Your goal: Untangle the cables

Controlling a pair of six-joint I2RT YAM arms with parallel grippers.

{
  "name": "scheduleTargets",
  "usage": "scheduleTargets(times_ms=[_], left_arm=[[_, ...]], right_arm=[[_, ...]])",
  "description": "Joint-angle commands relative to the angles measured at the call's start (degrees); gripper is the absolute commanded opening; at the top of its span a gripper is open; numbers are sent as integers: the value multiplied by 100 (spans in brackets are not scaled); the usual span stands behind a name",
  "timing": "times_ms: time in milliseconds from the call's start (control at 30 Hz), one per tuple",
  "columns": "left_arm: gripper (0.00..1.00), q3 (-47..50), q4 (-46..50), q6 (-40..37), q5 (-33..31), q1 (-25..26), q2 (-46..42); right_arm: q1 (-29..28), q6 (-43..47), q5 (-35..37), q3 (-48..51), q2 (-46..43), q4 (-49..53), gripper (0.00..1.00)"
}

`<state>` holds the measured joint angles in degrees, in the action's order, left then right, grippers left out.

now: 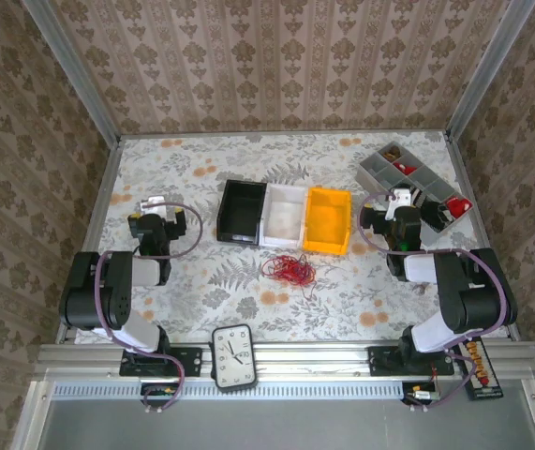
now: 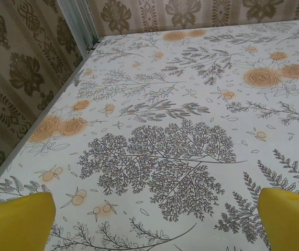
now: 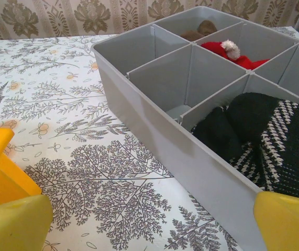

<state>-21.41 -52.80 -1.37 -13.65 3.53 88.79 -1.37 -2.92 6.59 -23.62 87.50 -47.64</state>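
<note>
the cables [image 1: 288,269] sit mid-table, just in front of the bins [image 1: 284,214]. your left pincer [image 1: 157,203] and right pincer [image 1: 399,200] are wide open, holding nothing. the right one is a bit nearer.
</note>
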Motion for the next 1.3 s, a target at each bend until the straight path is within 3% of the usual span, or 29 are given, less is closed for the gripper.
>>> scheduleTargets(times_ms=[0, 867, 933, 1033, 1167, 1233, 1267], left_arm=[[100, -21, -152, -100, 86, -31, 24], [100, -38, -111, -160, 180, -22, -11], [100, -245, 510, -385, 579, 38, -309], [100, -1111, 2521, -546, 214, 377, -859], [100, -2021, 4094, 99, 11, 780, -1055], [100, -2092, 4165, 676, -423, 1125, -1072], [100, -2138, 4282, 923, -341, 1300, -1079]], right_arm=[[4, 81, -44, 24, 23, -114, 100], [3, 81, -51, 31, 14, -123, 100], [12, 74, -70, 20, 21, -116, 100], [56, 50, -156, 2, 23, -70, 100], [30, 134, -230, -91, -151, 157, 100], [-208, 290, -116, -671, -666, 1789, 100], [-373, 311, -1, -1122, -879, 2732, 100]])
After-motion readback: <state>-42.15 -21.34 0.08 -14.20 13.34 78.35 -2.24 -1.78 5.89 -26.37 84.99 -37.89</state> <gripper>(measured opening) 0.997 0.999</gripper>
